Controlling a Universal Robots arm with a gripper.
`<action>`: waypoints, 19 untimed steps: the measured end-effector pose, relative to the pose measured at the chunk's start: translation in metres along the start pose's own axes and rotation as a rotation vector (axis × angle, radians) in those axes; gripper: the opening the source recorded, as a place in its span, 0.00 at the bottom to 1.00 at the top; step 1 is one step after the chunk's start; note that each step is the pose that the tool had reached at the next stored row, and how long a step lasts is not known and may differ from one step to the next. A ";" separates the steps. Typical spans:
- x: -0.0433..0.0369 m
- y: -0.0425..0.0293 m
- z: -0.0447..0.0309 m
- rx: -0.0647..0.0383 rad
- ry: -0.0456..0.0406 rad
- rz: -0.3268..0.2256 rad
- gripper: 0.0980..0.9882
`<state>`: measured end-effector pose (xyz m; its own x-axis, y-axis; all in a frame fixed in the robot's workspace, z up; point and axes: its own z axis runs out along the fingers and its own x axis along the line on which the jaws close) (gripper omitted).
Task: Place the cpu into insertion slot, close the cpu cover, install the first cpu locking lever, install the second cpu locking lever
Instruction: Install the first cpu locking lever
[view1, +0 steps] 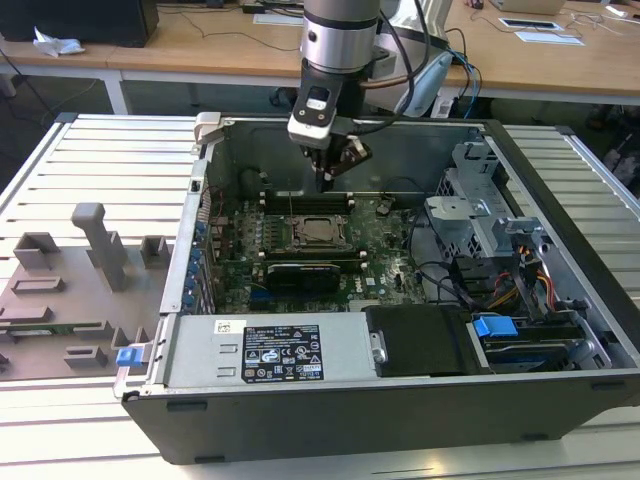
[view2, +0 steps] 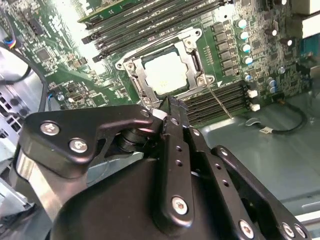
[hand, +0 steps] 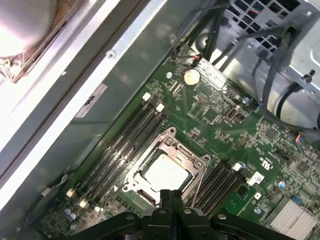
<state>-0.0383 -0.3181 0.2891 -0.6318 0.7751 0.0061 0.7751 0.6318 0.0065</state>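
Memory slots (hand: 125, 135) flank the cpu cover (hand: 189, 159), which lies flat at mid-motherboard (hand: 220, 135). The pale silver cpu (hand: 165, 172) shows through its cut-out. Gripper (hand: 172, 194), fingers pressed together and empty, hangs beside the cover's edge.

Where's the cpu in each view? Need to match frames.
Exterior view: cpu, picture centre.
Second wrist view: cpu inside the silver cover.
First wrist view: cpu inside the same cover.
Shared landmark: black memory slots beside it.

text: none readable | white label (view1: 283, 360) on power supply (view1: 196, 368): print too small
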 end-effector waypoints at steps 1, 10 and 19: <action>0.0000 0.0000 0.0000 0.000 0.0001 -0.020 0.01; 0.0000 0.0000 0.0000 0.001 0.0010 -0.148 0.01; 0.0000 0.0000 0.0000 0.002 0.0021 -0.317 0.01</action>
<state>-0.0383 -0.3181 0.2891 -0.8422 0.5391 0.0061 0.5392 0.8422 0.0066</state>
